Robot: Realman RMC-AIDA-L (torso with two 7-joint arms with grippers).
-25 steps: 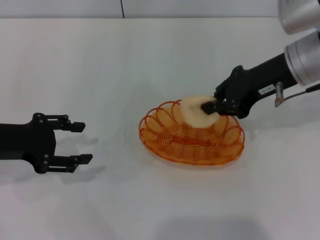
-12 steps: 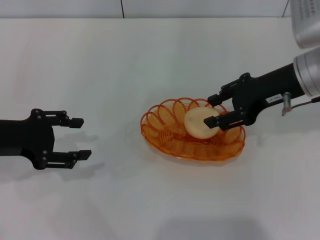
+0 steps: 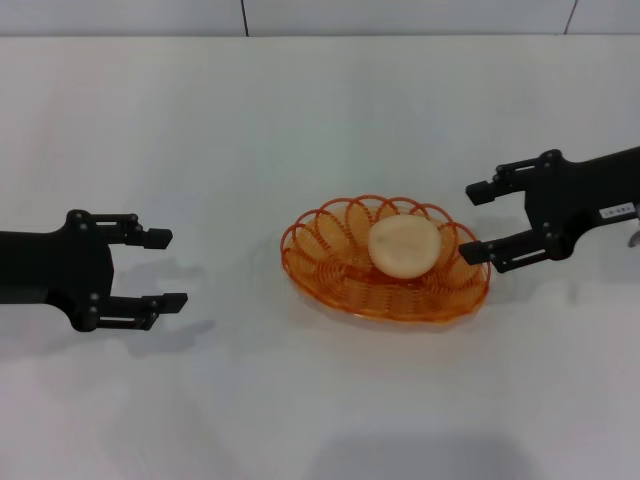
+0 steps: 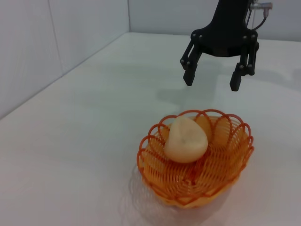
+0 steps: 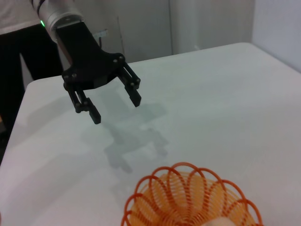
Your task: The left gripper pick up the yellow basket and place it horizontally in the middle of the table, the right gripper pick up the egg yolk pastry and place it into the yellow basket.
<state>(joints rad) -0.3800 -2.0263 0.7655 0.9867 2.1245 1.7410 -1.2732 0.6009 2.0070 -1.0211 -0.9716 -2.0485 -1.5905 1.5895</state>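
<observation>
The yellow basket (image 3: 385,262), an oval orange wire basket, lies flat near the middle of the white table (image 3: 300,110). The egg yolk pastry (image 3: 404,246), pale and round, rests inside it toward the right side. The basket (image 4: 195,162) and pastry (image 4: 186,140) also show in the left wrist view. My right gripper (image 3: 474,222) is open and empty just right of the basket, clear of the rim; it also shows in the left wrist view (image 4: 212,80). My left gripper (image 3: 166,269) is open and empty at the table's left, well apart from the basket; it also shows in the right wrist view (image 5: 116,106).
The table's far edge meets a pale wall (image 3: 300,15). In the right wrist view the basket's rim (image 5: 188,193) shows at the bottom, and a dark-clothed person (image 5: 19,61) stands beyond the table's far end.
My right gripper opened and let the pastry drop into the basket, then drew back to the right. The left gripper stayed almost still.
</observation>
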